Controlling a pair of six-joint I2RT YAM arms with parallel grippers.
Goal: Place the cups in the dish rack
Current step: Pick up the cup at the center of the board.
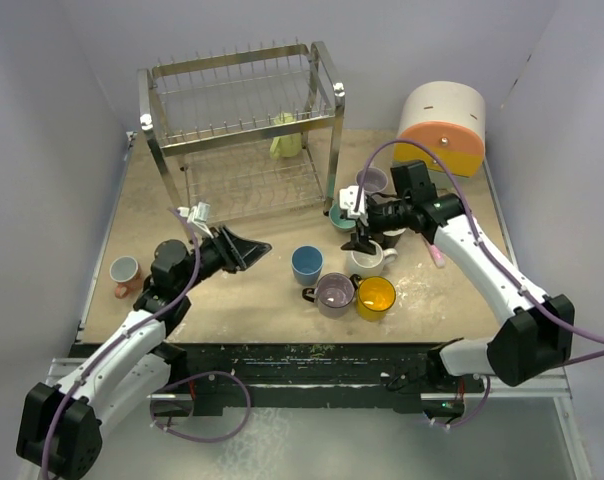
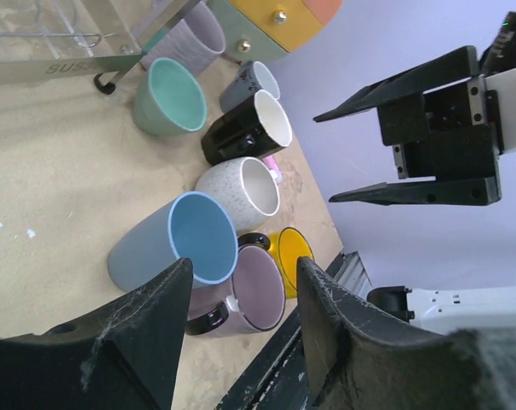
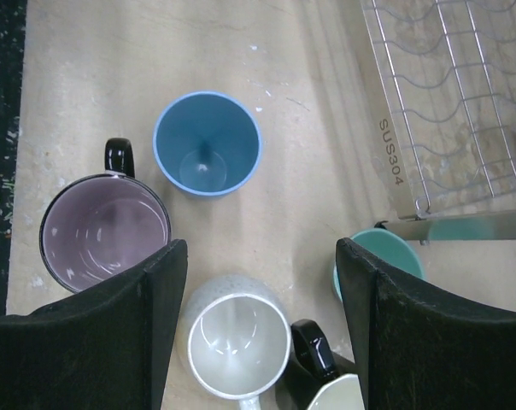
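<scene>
From above, the dish rack (image 1: 232,66) stands at twelve o'clock on the table with one yellow-green cup (image 1: 285,140) already in it. Most cups crowd just right of centre, and a lone pink-grey cup (image 1: 125,269) sits at nine o'clock. The right gripper (image 1: 360,236) hangs over the white speckled cup (image 1: 374,262), and the left gripper (image 1: 244,248) aims at the blue cup (image 1: 306,264) from nine o'clock.

In the left wrist view, the main risk is likely the two arms meeting, since both point into the same cluster. The left gripper (image 2: 243,266) is roughly half open, empty and touching nothing. The blue cup (image 2: 194,239) lies just past its fingertips.

In the right wrist view, the right gripper (image 3: 260,248) gapes wide and holds nothing. The white speckled cup (image 3: 237,342) sits below at six o'clock, the black cup (image 3: 326,384) against it at five and the lilac cup (image 3: 104,231) at nine. A descending finger could clip either neighbour (they leave little room) and tip it.
</scene>
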